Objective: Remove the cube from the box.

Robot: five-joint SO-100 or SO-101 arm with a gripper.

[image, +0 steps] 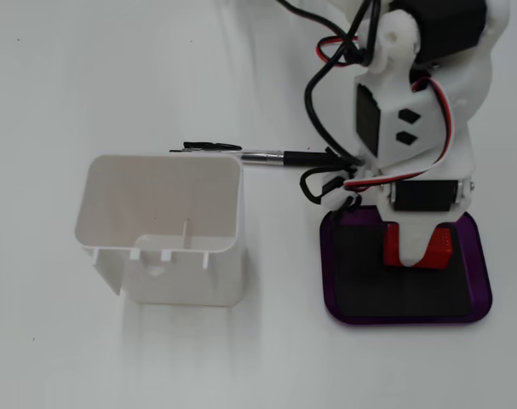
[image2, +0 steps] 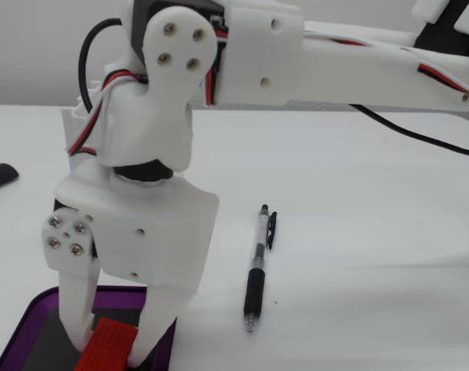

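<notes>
Small bright red ridged cube lay inside shallow purple rectangular tray with black floor, on tray's upper half in a fixed view. White two-finger gripper stood straight over tray, fingers on either side of cube, seemingly gripping it. Cube appeared to rest on tray floor. Black-and-silver pen lay beside tray; tall white plastic open-topped container stood well apart from tray.
</notes>
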